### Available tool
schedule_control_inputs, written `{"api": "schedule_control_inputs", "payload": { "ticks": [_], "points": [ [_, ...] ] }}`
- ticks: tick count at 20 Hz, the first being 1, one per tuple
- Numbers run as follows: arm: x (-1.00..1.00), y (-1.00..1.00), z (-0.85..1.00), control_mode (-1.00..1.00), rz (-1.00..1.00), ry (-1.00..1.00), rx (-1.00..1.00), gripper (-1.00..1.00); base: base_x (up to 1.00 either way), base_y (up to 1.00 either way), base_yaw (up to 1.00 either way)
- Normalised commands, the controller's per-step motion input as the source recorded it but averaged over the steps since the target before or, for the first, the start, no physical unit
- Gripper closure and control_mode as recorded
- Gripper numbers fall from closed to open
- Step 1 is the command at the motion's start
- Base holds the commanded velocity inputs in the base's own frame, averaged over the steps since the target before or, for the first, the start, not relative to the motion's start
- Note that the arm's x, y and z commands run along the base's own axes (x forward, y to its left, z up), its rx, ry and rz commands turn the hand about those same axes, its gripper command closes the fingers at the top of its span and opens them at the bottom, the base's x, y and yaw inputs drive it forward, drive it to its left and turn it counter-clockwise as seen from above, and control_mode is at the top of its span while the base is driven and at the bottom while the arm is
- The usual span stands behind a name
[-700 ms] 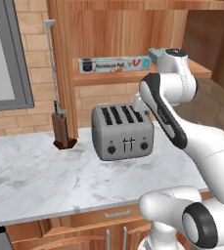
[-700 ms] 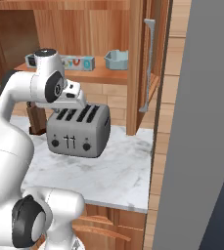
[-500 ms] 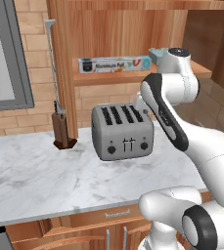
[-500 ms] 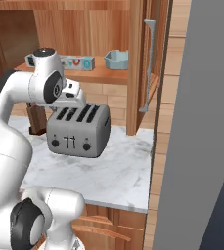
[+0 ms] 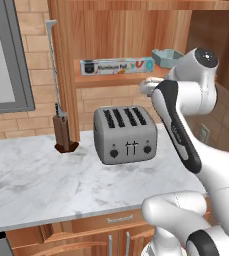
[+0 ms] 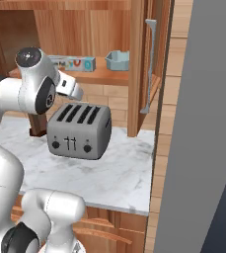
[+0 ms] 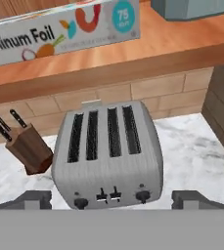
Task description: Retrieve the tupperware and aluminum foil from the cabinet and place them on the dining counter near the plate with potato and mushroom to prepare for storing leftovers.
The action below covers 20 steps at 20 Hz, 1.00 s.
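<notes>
The aluminum foil (image 5: 117, 66) box lies lengthwise on the plank shelf of the wooden cabinet (image 5: 111, 79). Right of it on that shelf sits the pale blue-grey tupperware (image 5: 167, 56). In the right base view the aluminum foil (image 6: 75, 63) and tupperware (image 6: 117, 60) stand behind my arm. My gripper (image 7: 112, 200) hangs open and empty over the counter, below and in front of the shelf. Its fingertips (image 7: 33, 199) are spread wide on either side of the toaster. Ahead of the hand, the aluminum foil (image 7: 59, 31) is at upper left and the tupperware (image 7: 196, 9) at upper right.
A silver four-slot toaster (image 5: 126, 135) stands on the marble worktop (image 5: 31, 180) directly under the shelf. A wooden knife block (image 5: 63, 136) sits to its left against the brick wall. An open cabinet door (image 6: 149, 69) stands at the shelf's right side.
The arm's upper joint has drawn back a little toward the base. Foil, tupperware and toaster have not moved, and the jaws stay open.
</notes>
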Motion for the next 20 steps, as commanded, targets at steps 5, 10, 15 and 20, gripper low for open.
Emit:
{"api": "schedule_control_inputs", "payload": {
  "ticks": [5,10,15,20],
  "points": [
    [0.01,0.13,0.30,-1.00,-0.24,-0.25,0.15,-1.00,0.00,0.00,0.00],
    [0.01,-0.01,0.22,-1.00,-0.31,-0.06,0.15,-1.00,0.00,0.00,0.00],
    [0.16,-0.11,0.48,-1.00,-0.37,0.00,0.05,-1.00,0.00,0.00,0.00],
    [0.34,-0.35,0.34,-1.00,-0.28,0.00,0.00,-1.00,0.00,0.00,0.00]
  ]
}}
